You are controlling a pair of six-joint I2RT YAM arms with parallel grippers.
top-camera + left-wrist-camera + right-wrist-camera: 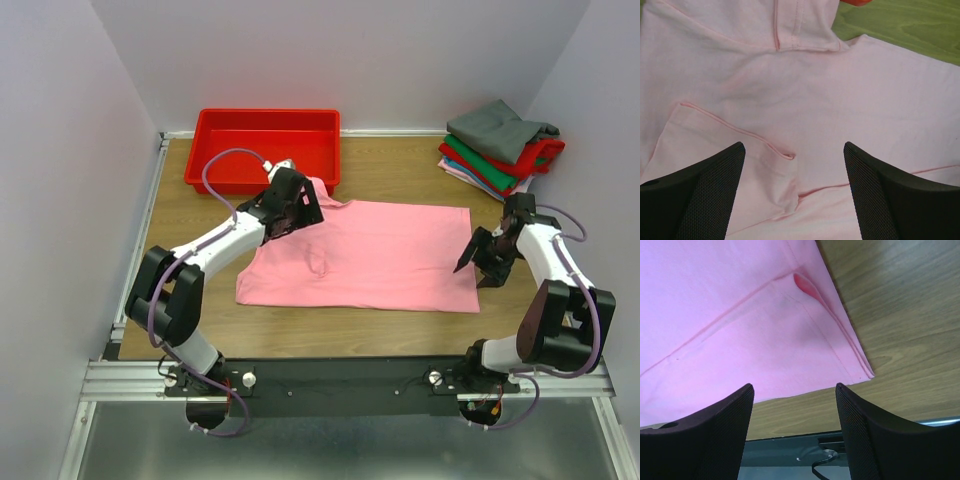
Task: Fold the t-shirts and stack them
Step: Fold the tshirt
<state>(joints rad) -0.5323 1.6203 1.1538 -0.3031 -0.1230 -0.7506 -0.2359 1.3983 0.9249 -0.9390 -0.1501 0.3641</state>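
Light pink short-sleeved cloth t-shirt point(370, 255) is lying spread out in the middle of the wooden desk point(400, 165), long side running left to right, mostly flat apart from a small pucker towards its left half. Its far-left corner reaches up close to the near right corner of the red plastic tray point(270, 113) at the back of the desk.

So the left tool point(305, 210) is parked right over that far-left end of the shirt. From its wrist camera the left tool point(794, 147) has both black fingers spread wide, with only pink cloth lying under the gap and nothing pinched. You can see a folded-in sleeve with its seam just ahead of the left finger.

The right tool point(478, 265) is at the opposite end, just beside the shirt's right edge. On its own camera the right tool point(794, 386) is open too, with nothing in it. The shirt's layered hem corner sits just ahead of the fingers, with bare wood beside it. The fingertips don't touch the cloth.

Off in the far right corner, well apart from the pink one, is a pile of folded t-shirts point(500, 150): grey on top, then red and green, with pale ones at the bottom.
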